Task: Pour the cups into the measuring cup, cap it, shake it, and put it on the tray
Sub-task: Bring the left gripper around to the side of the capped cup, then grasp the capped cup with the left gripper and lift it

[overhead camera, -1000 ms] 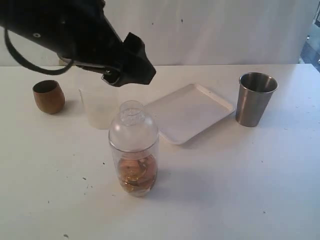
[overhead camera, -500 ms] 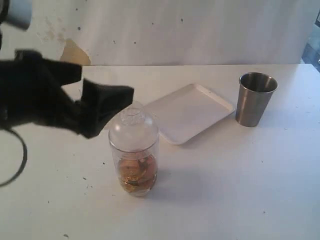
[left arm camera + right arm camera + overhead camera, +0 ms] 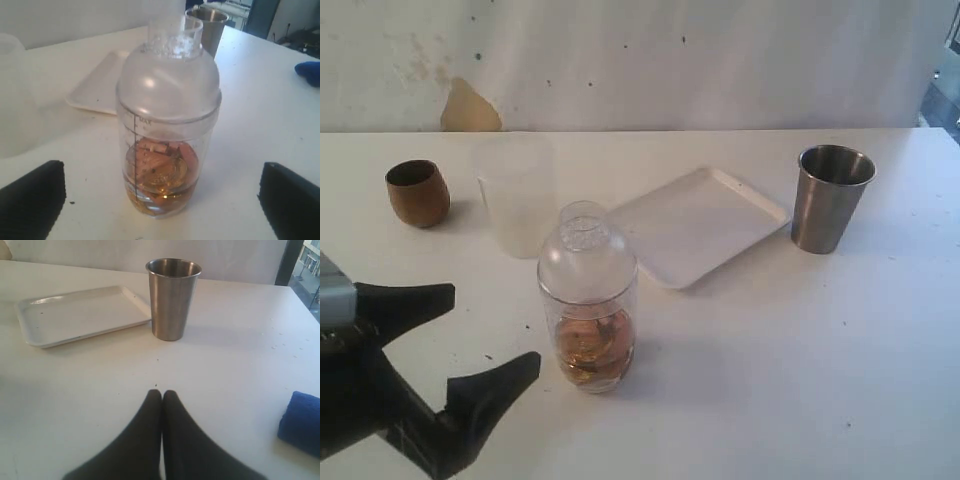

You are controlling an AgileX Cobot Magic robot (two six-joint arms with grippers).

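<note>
The clear measuring cup (image 3: 587, 310) stands mid-table with a clear dome lid (image 3: 586, 258) on top and brown and gold pieces in amber liquid inside. My left gripper (image 3: 495, 325) is open wide, low at the near left of the cup and apart from it. In the left wrist view the measuring cup (image 3: 167, 130) stands ahead of the gap between the spread fingers (image 3: 32, 200). The wooden cup (image 3: 417, 192) sits at the far left and the steel tumbler (image 3: 831, 197) at the right. The white tray (image 3: 695, 225) lies between them. My right gripper (image 3: 162, 392) is shut and empty, short of the tumbler (image 3: 172, 299).
A frosted whitish cup (image 3: 517, 197) stands behind the measuring cup, next to the tray's left corner. A blue cloth (image 3: 302, 422) lies on the table beside my right gripper. The tray (image 3: 80, 314) sits close beside the tumbler.
My left arm has swung from above and behind the measuring cup down to its near left. Its jaws have spread to full width. The cups, the tray and the right gripper have not moved.
</note>
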